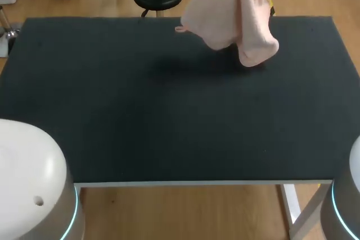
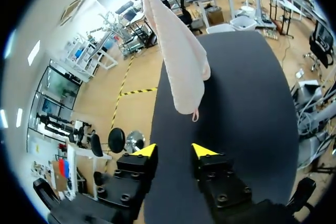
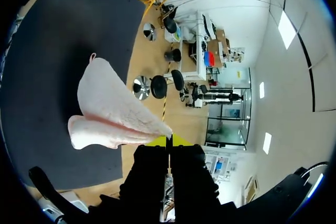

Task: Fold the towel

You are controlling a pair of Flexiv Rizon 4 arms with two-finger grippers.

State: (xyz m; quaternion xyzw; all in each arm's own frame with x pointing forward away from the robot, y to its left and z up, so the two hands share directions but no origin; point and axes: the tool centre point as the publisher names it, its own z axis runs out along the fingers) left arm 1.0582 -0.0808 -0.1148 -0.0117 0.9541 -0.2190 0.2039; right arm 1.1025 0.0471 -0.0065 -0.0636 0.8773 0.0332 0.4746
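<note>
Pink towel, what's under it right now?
Only the bare black table; the pink towel hangs clear above it, pinched at one corner by the right tool. The table's far edge behind the cloth is covered.

The towel ran off the upper edge in the head view, so whatever held it there was out of sight. It also covered a stretch of the far edge of the counter. In the right wrist view its pinched corner vanished between the right fingers
</note>
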